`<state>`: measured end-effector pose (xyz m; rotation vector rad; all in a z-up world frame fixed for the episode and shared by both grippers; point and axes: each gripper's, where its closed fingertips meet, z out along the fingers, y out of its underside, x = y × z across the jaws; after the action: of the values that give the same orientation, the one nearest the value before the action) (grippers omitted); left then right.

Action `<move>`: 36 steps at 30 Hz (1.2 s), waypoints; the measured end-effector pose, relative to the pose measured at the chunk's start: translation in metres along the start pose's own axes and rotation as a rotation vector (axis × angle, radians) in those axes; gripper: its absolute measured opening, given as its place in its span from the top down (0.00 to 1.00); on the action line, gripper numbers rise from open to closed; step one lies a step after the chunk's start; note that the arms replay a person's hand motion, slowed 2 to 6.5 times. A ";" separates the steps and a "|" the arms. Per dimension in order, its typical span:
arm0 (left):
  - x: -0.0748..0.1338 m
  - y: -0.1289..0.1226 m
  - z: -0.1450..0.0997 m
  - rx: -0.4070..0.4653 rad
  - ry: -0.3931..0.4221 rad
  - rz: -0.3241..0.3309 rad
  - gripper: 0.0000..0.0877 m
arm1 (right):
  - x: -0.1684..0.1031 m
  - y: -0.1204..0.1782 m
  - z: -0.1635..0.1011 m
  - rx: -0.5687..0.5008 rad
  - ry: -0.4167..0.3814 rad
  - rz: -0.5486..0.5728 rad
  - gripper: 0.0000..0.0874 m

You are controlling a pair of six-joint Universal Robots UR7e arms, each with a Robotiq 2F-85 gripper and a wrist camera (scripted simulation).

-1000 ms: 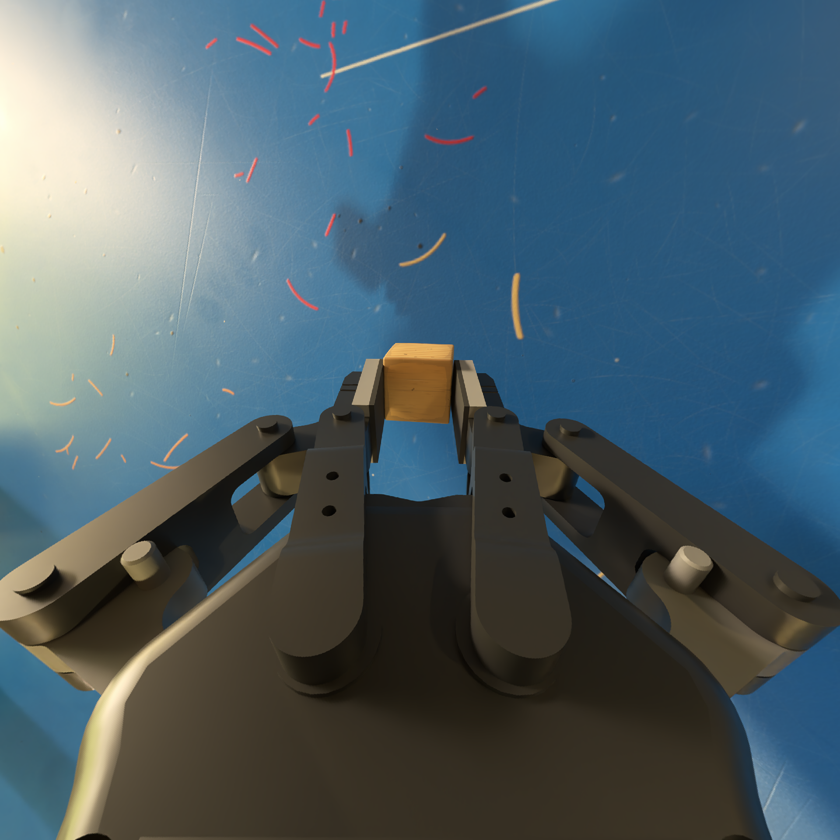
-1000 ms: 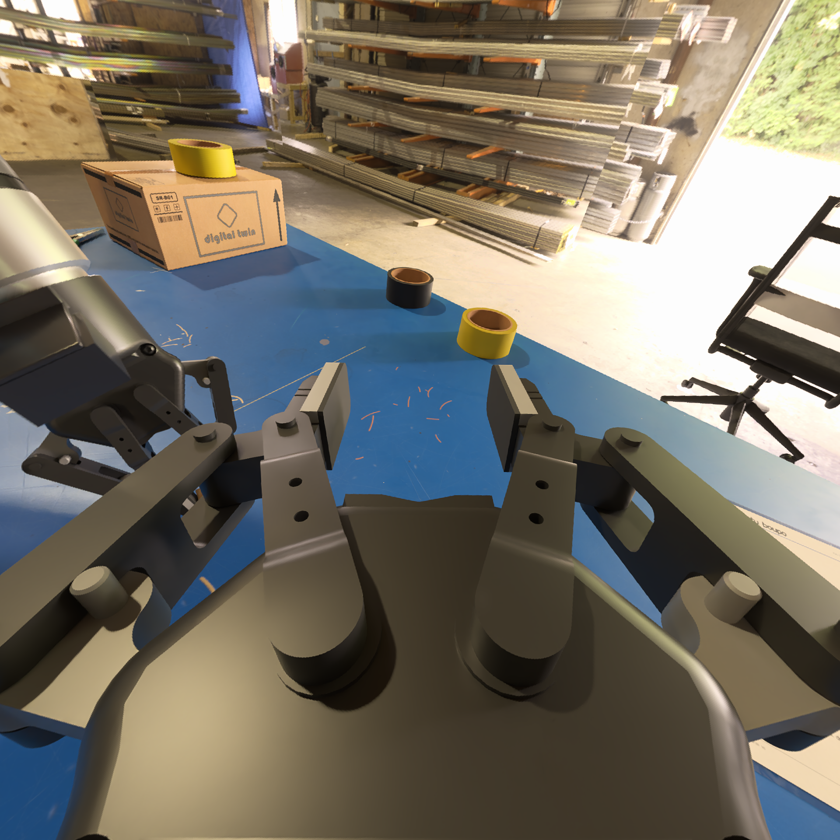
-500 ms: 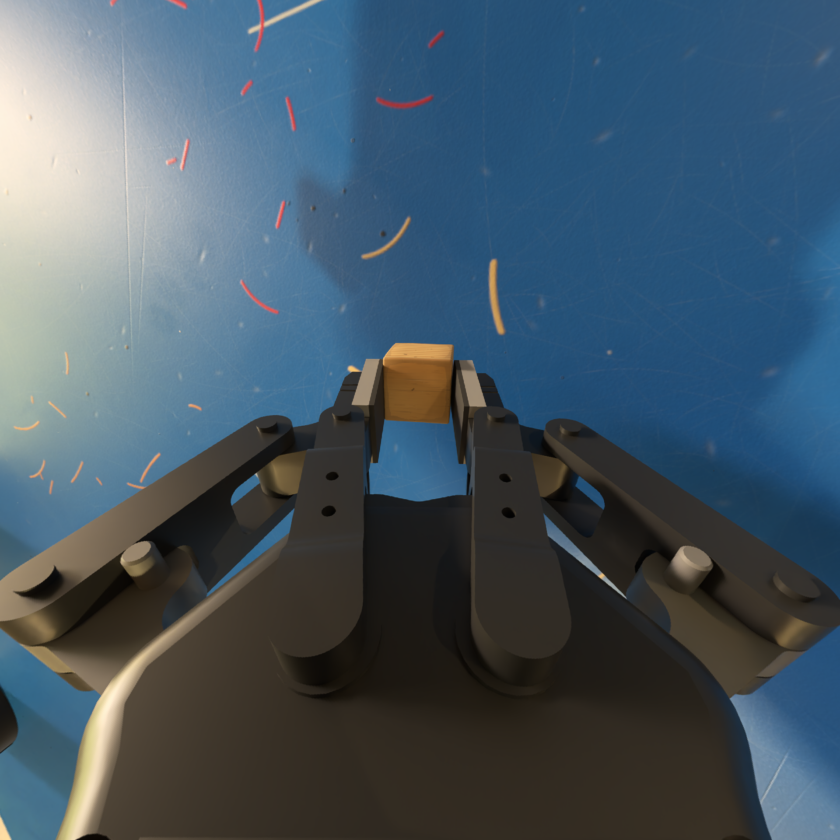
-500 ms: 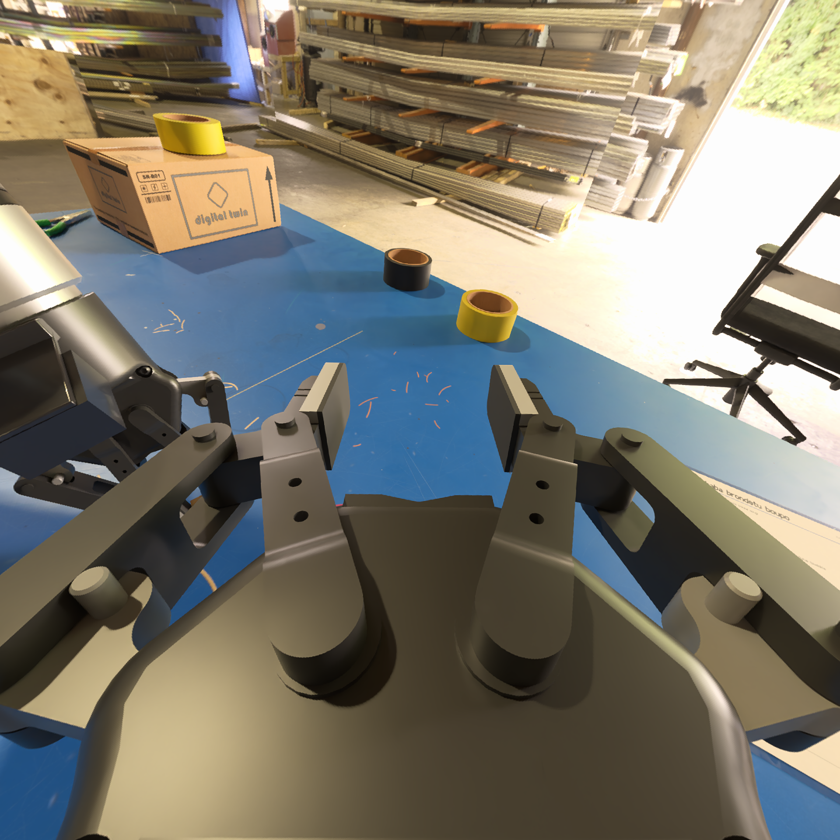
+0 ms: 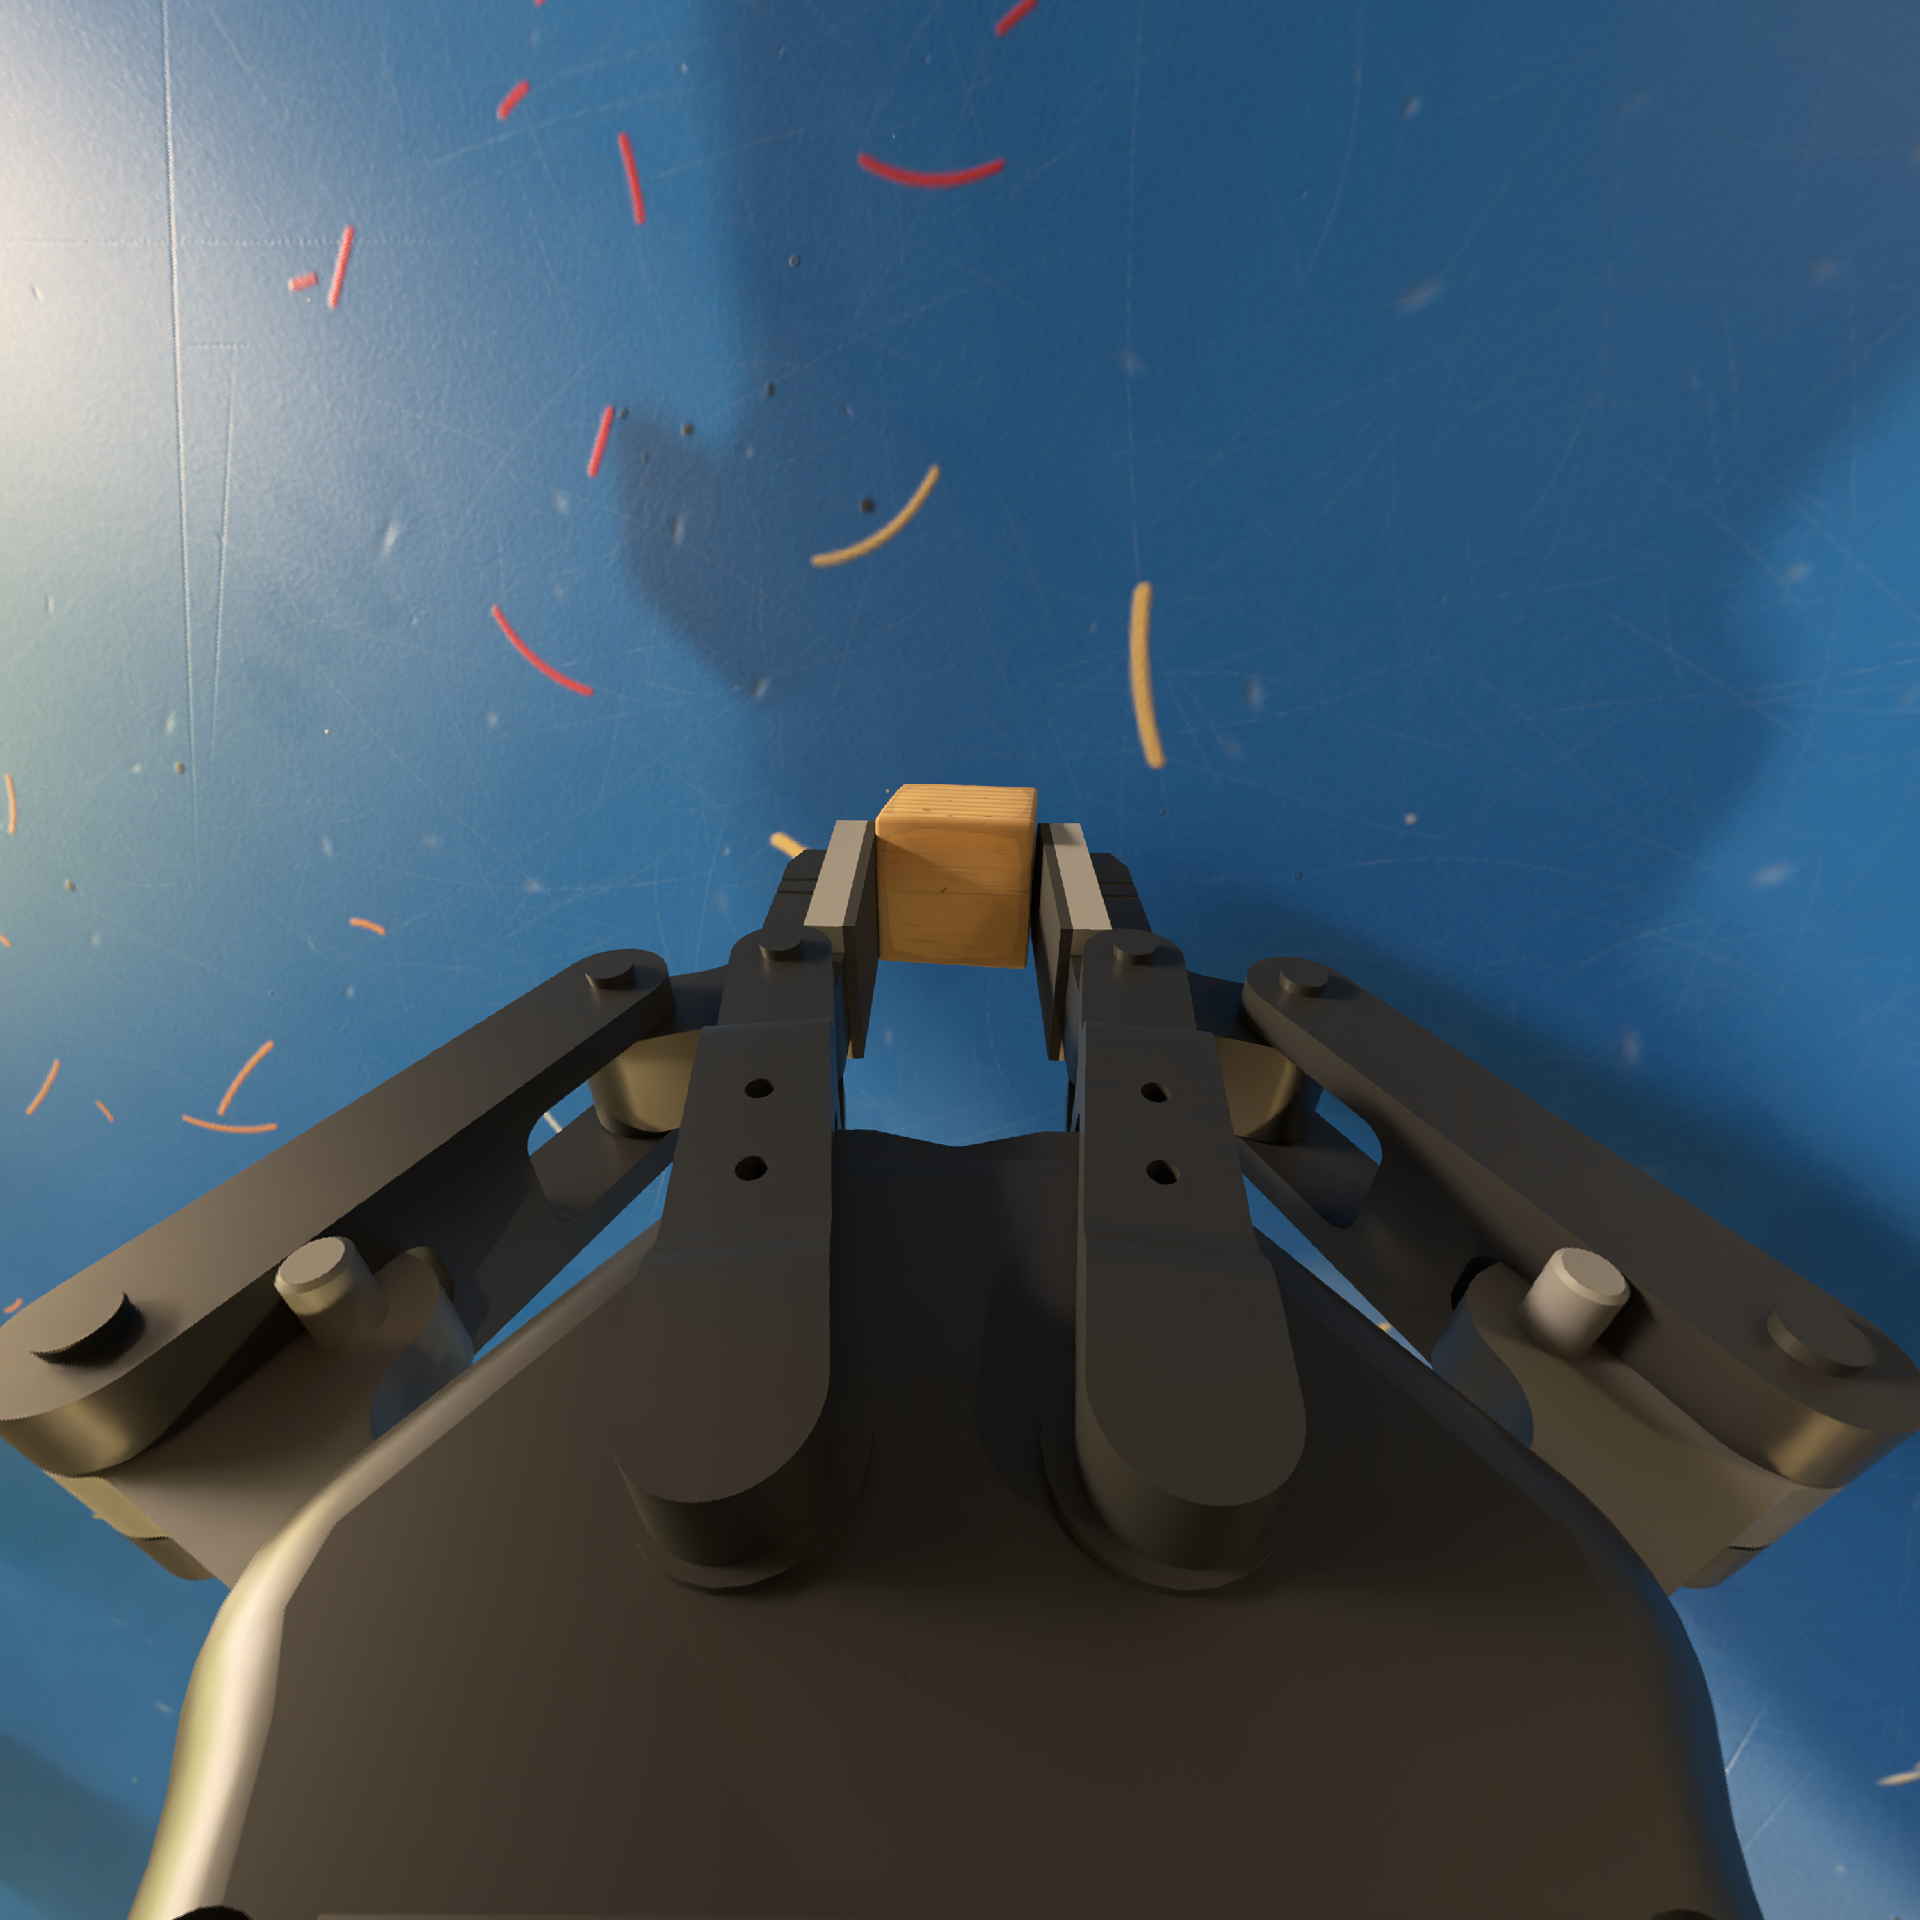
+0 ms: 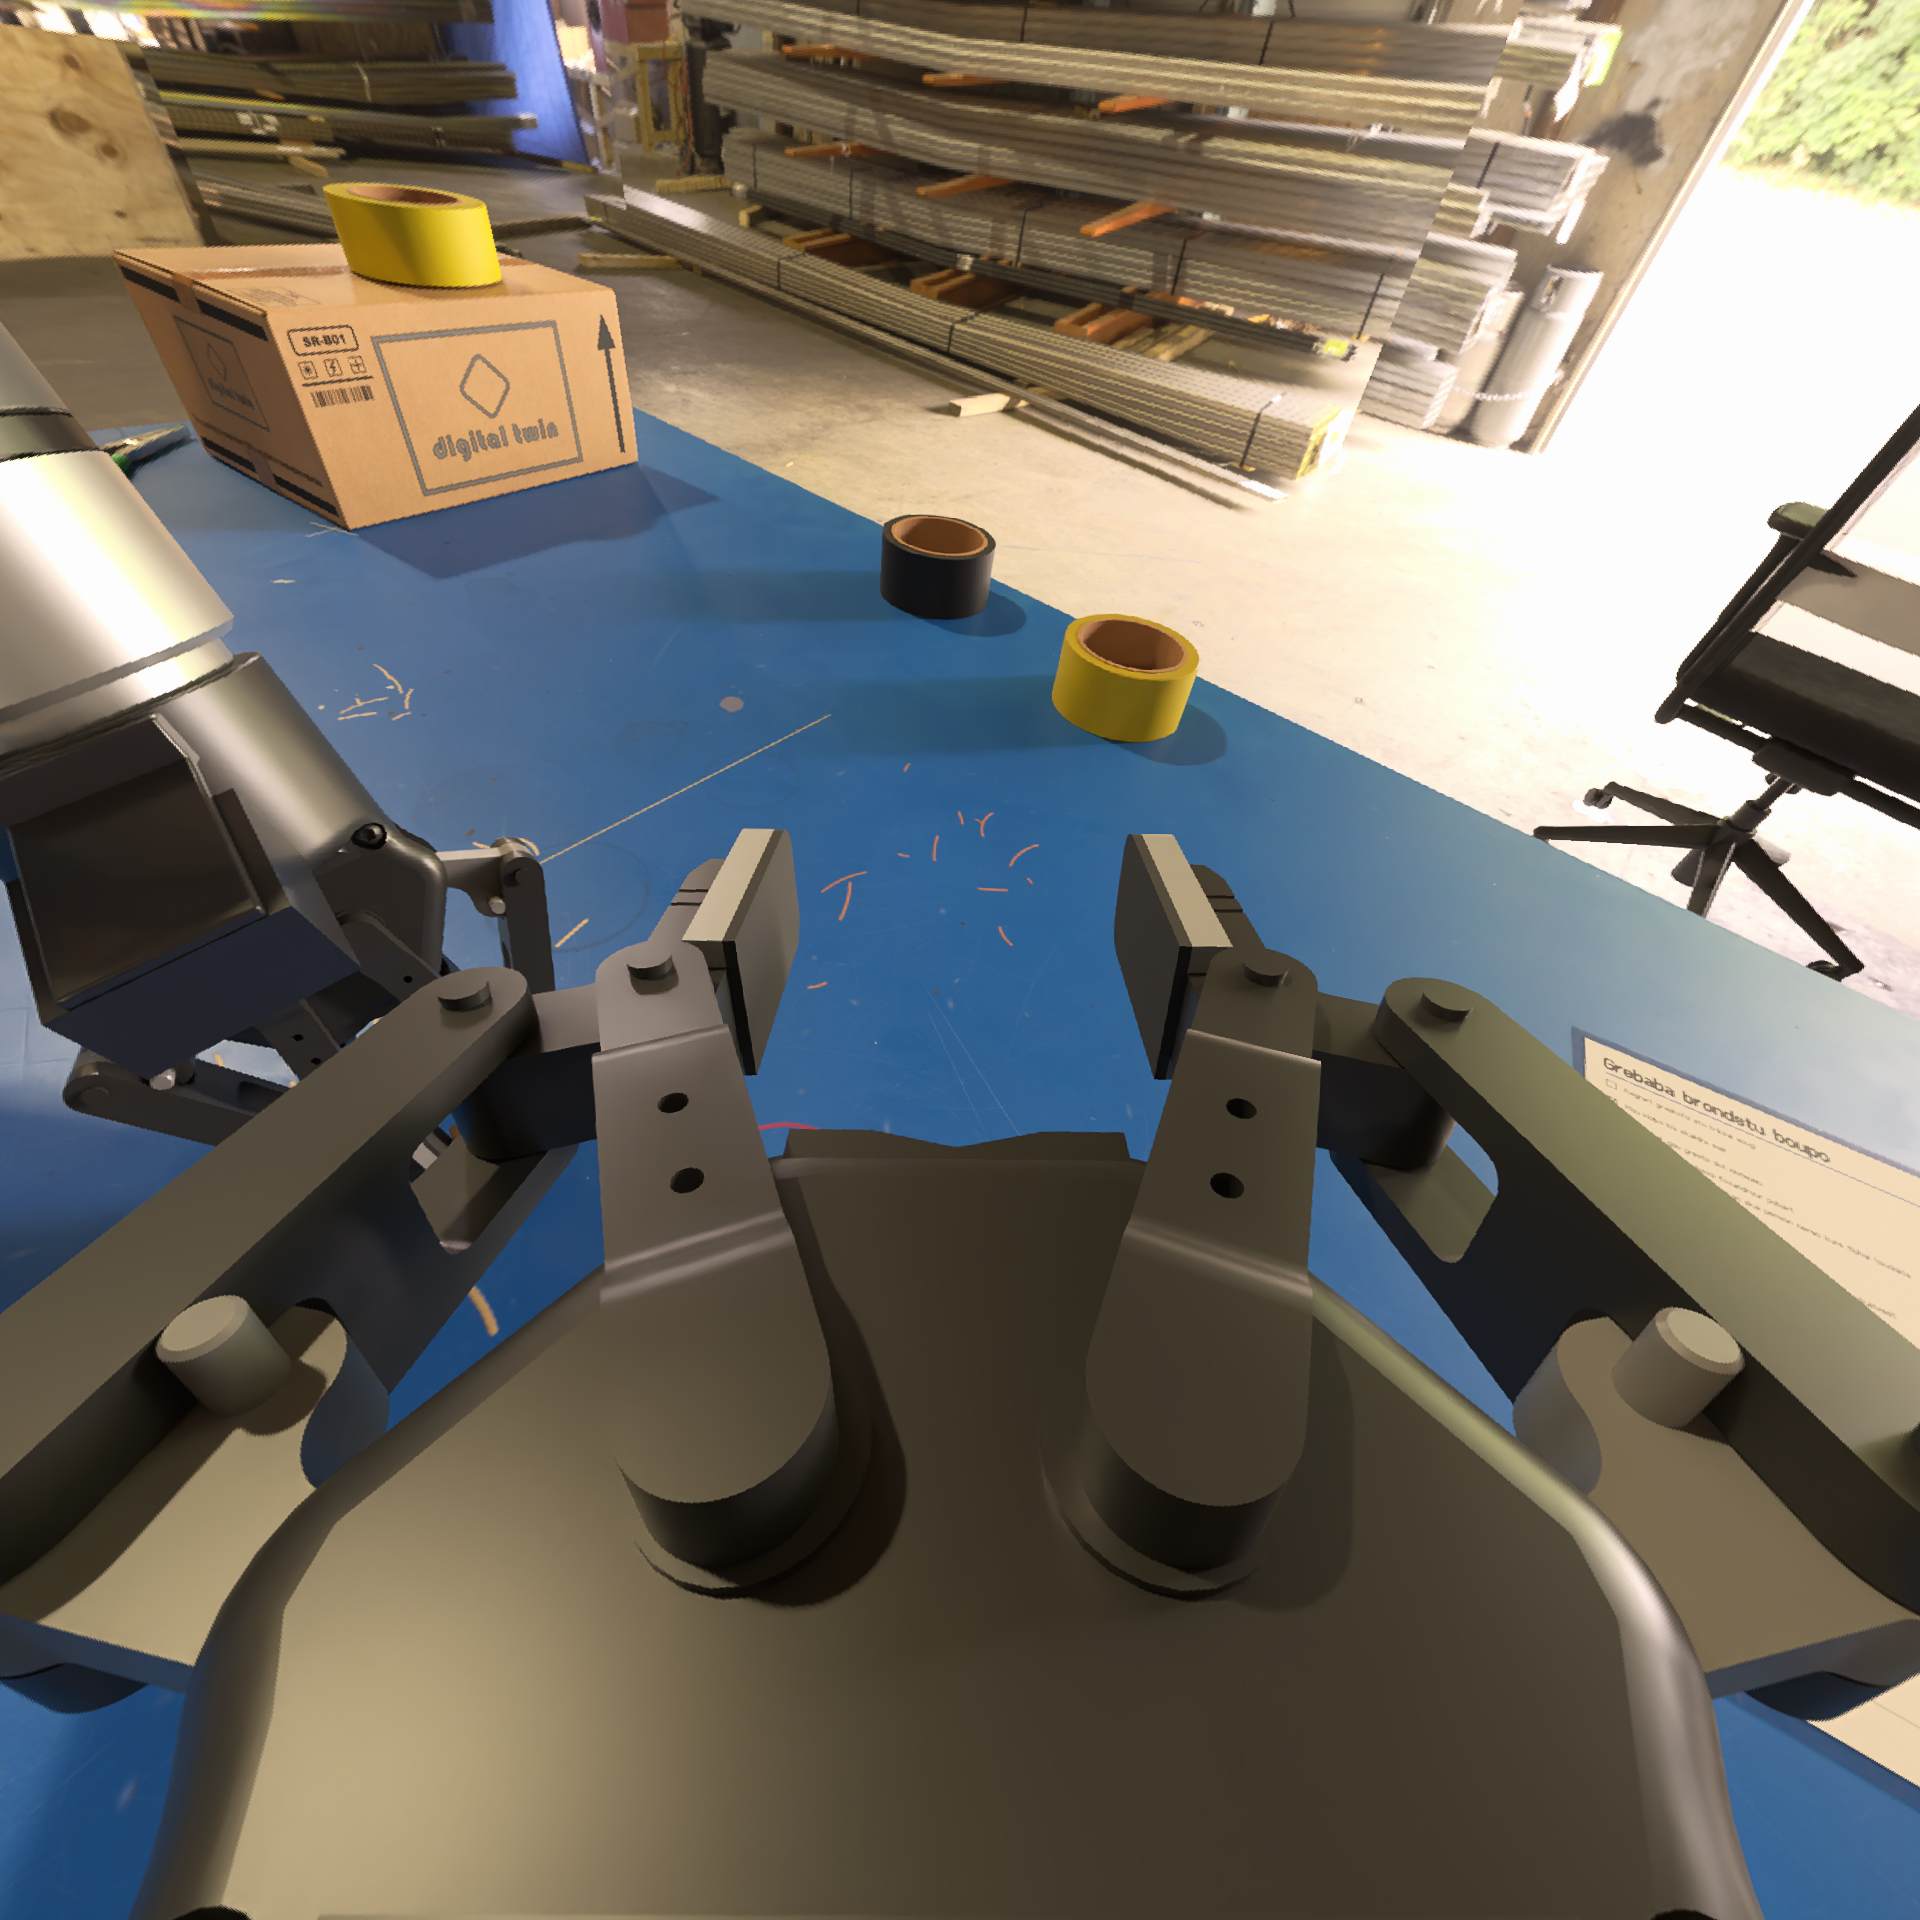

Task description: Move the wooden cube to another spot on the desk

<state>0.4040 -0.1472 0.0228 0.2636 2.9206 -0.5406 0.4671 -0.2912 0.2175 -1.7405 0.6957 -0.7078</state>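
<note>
Left wrist view: the left gripper (image 5: 956,883) is clamped on the wooden cube (image 5: 956,878), a pad flat against each opposite face, so the block sits square between the fingertips and cannot rotate. The cube appears lifted above the blue desk (image 5: 1455,416), whose surface carries scattered red and orange shavings (image 5: 930,171); a hold at the fingertips leaves the underside free for setting down, which is judged to be the step ahead.

Right wrist view, from left to right: the left arm (image 6: 125,748) reaches down toward the desk; a cardboard box (image 6: 416,395) bears a yellow tape roll (image 6: 416,234); a black tape roll (image 6: 937,566) and a second yellow tape roll (image 6: 1124,677) stand near the far edge; a printed sheet (image 6: 1766,1174) lies at the right. The right gripper (image 6: 951,935) is spread wide and empty, held aside, presumably to keep clear. An office chair (image 6: 1787,675) stands beyond the desk.
</note>
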 end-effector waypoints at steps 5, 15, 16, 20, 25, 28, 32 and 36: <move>-0.001 0.003 0.003 -0.020 -0.003 0.005 0.70 | -0.001 0.002 0.002 -0.010 -0.006 -0.001 0.37; 0.002 0.005 0.007 -0.034 0.013 -0.004 0.70 | -0.002 0.005 0.005 -0.032 -0.010 -0.008 0.37; 0.002 0.005 0.007 -0.033 0.014 -0.003 0.70 | -0.003 0.006 0.005 -0.034 -0.010 -0.009 0.37; 0.002 0.004 0.007 -0.035 0.013 0.004 0.70 | -0.003 0.007 0.006 -0.041 -0.015 -0.010 0.37; 0.001 0.004 0.008 -0.040 0.012 0.008 0.70 | -0.004 0.009 0.007 -0.049 -0.020 -0.012 0.37; 0.001 0.004 0.008 -0.041 0.014 0.011 0.69 | -0.004 0.010 0.008 -0.053 -0.021 -0.012 0.37; 0.001 0.004 0.009 -0.040 0.011 0.016 0.69 | -0.005 0.010 0.008 -0.057 -0.023 -0.013 0.37; 0.000 0.004 0.010 -0.036 -0.001 0.010 0.69 | -0.005 0.011 0.009 -0.061 -0.026 -0.014 0.37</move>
<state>0.4056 -0.1474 0.0125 0.2729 2.9234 -0.4864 0.4689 -0.2845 0.2041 -1.8087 0.6940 -0.6788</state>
